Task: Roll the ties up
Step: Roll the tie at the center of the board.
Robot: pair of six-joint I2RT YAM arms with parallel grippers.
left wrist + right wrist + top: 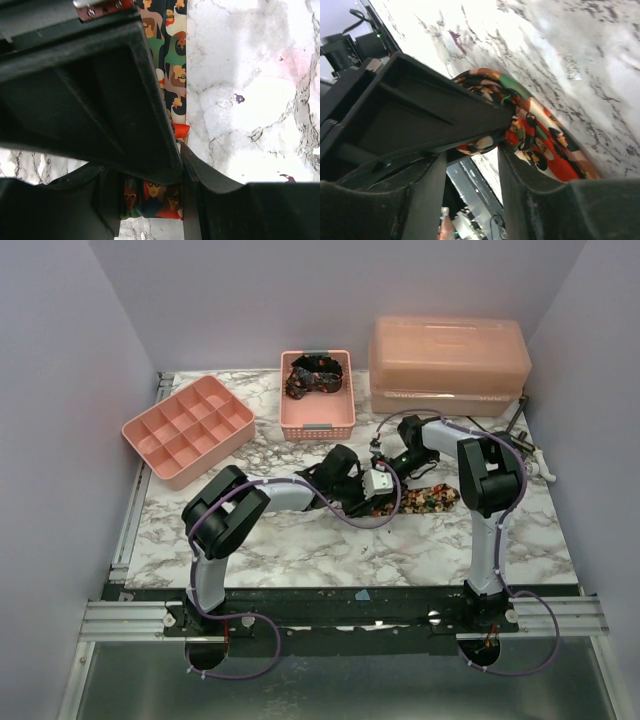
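At the upper left of the top view sits a pink divided tray point(185, 430) on the marble table point(300, 550). Right of it, at top centre, a pink basket point(317, 422) holds a dark tie point(313, 375), bunched up.

In the middle of the frame my two arms meet over the printed tie point(432, 498), which lies flat and runs off to the right. My left gripper point(181, 142) is narrowed onto that tie: in my left wrist view the cloth passes between my fingers, and an orange bit of it is pinched at the tips. My right gripper point(507, 135) stands partly apart with a curled loop of the same tie between its jaws; I cannot tell whether it presses on the loop or only brackets it.

At the upper right stands a large pink lidded box point(447, 360).
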